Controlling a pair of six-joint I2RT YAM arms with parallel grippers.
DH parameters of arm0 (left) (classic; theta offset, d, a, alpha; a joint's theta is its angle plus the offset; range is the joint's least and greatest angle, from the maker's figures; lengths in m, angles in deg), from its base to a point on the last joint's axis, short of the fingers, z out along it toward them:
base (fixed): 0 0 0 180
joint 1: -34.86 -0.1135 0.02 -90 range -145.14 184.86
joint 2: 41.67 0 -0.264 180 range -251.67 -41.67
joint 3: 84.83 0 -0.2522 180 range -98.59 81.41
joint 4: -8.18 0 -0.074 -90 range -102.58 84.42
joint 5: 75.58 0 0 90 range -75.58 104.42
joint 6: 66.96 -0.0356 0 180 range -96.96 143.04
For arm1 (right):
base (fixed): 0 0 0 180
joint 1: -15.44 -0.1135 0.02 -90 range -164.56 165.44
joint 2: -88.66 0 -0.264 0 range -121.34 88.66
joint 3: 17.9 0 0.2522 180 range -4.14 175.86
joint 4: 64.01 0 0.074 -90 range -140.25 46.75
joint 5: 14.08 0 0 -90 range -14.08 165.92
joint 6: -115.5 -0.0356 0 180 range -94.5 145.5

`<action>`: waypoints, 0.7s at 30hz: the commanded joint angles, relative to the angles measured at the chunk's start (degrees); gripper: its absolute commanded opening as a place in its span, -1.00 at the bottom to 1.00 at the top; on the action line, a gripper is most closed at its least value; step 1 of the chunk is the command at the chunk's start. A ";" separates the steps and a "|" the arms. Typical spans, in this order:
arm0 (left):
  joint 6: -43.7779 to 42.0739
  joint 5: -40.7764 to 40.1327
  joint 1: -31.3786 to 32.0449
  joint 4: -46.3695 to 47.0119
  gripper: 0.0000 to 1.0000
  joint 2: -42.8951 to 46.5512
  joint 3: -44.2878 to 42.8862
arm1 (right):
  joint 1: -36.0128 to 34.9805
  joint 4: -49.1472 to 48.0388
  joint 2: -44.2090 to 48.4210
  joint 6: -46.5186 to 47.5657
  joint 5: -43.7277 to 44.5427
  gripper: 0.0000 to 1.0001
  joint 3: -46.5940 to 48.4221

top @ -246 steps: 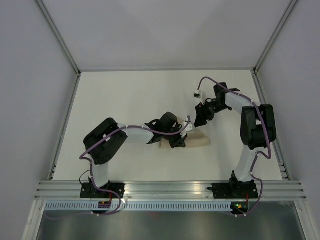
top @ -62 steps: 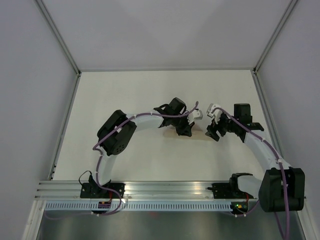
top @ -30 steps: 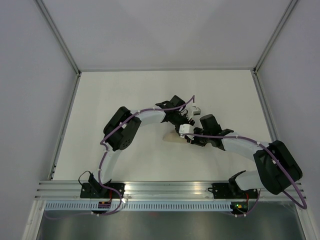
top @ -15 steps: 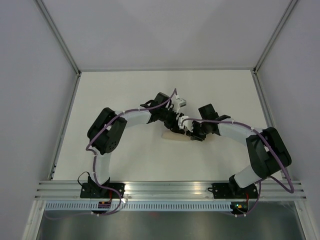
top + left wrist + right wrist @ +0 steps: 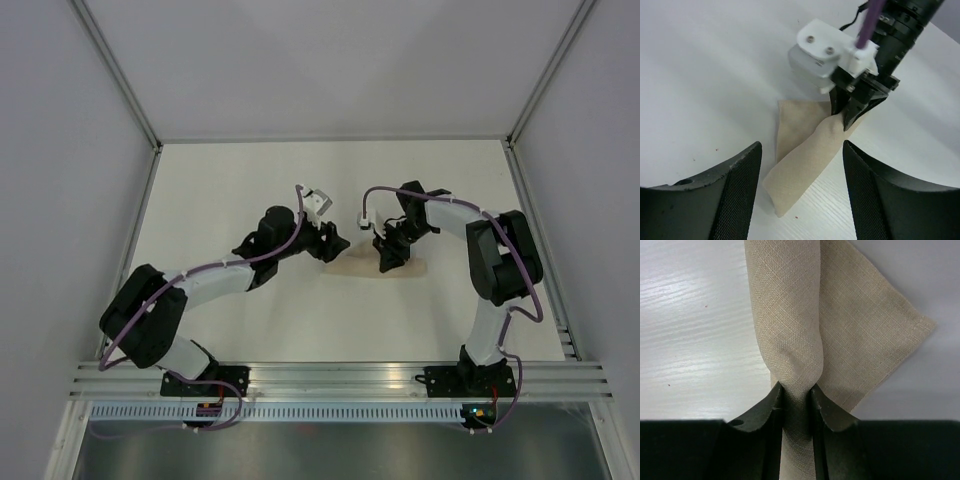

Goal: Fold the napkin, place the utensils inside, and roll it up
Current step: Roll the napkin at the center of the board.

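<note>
Top external view – the napkin point(image 5: 372, 266) lies on the desk point(image 5: 230, 190), with the right gripper point(image 5: 385, 256) on it and the left gripper point(image 5: 335, 246) just beside its left end.

Left wrist view – the left gripper point(image 5: 801, 150) is spread wide above the napkin point(image 5: 795, 170).

Right wrist view – the right gripper point(image 5: 797, 392) pinches a raised, tube-like fold of the napkin point(image 5: 790, 315).

White, faintly wood-grained table point(image 5: 250, 190). A single tan napkin point(image 5: 355, 268) is seen lying near centre, a folded strip over its flat layer.
</note>
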 commanded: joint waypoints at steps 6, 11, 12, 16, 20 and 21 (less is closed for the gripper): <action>-23.28 -19.76 14.28 5.19 0.44 -1.06 1.70 | 1.77 13.44 -12.40 4.60 0.69 -0.65 8.75; -32.42 -22.93 18.85 1.31 0.51 -7.21 -1.74 | 1.85 15.20 -16.27 4.07 0.78 -0.65 11.92; -34.87 -22.93 19.82 0.00 0.54 -8.87 -2.70 | 1.85 15.38 -16.97 3.81 0.78 -0.65 12.54; -39.81 -23.55 21.23 -1.51 0.56 -12.04 -5.08 | 1.94 15.55 -18.37 3.54 0.43 -0.64 13.51; -43.94 -24.17 22.02 1.04 0.57 -15.64 -5.43 | 1.94 16.26 -19.43 3.19 0.34 -0.65 14.56; -44.39 -24.25 22.20 1.30 0.58 -16.44 -5.61 | 1.94 16.26 -19.78 2.84 0.60 -0.65 14.74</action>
